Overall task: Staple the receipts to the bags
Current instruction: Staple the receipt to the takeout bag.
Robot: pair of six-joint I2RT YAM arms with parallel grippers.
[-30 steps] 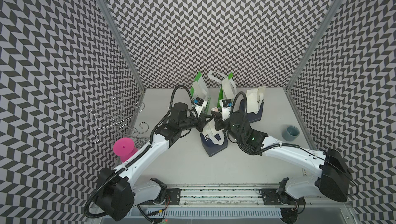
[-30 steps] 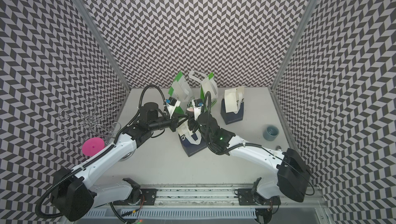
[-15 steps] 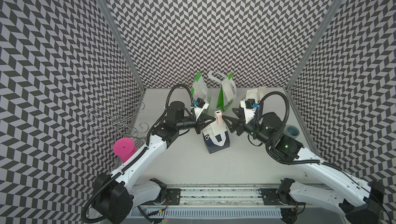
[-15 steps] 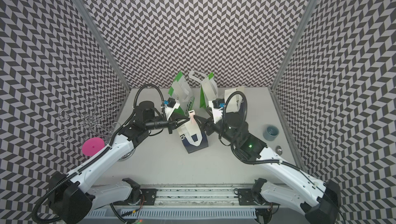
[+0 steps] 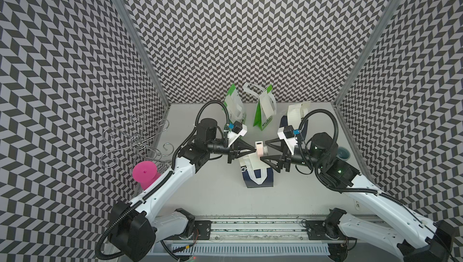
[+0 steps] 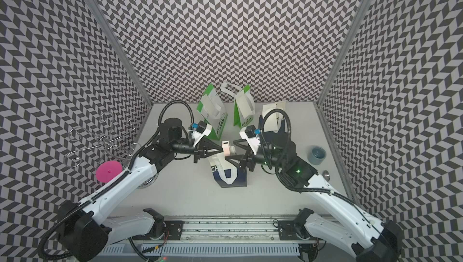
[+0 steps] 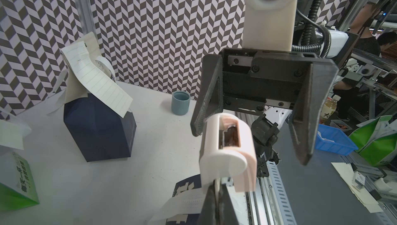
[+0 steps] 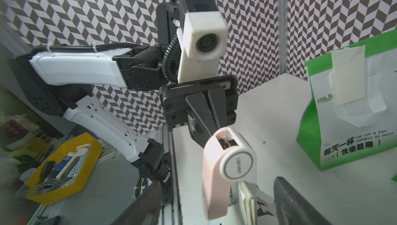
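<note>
receipt (image 7: 185, 201) seemingly just beside left tool (image 7: 216, 189)

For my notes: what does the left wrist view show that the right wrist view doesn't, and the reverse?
Left wrist only: a standing navy bag with a receipt draped over its top, a blue-grey cup, the whole right gripper, jaws wide apart. Right wrist only: the whole left gripper, shut, and a yellow bin. Both: the pink-and-white stapler.
</note>
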